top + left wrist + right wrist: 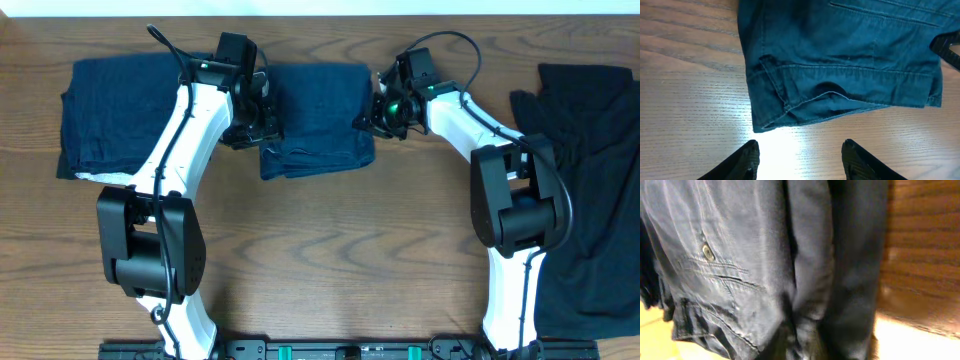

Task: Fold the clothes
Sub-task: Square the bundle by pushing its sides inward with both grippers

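A folded navy denim garment (320, 120) with stitched seams lies at the table's middle back. My left gripper (255, 125) is at its left edge. In the left wrist view its fingers (800, 155) are open and empty over bare wood, just short of the garment's corner (790, 107). My right gripper (372, 112) is at the garment's right edge. In the right wrist view the denim (740, 255) fills the left and middle of the frame, bunches at the bottom middle and hides the fingers. A second navy garment (115, 115) lies folded at the back left.
A black garment (590, 180) lies spread along the table's right side, under and behind the right arm's base. Bare wood tabletop (340, 250) lies in front of the denim garment. The table's back edge runs just behind the garments.
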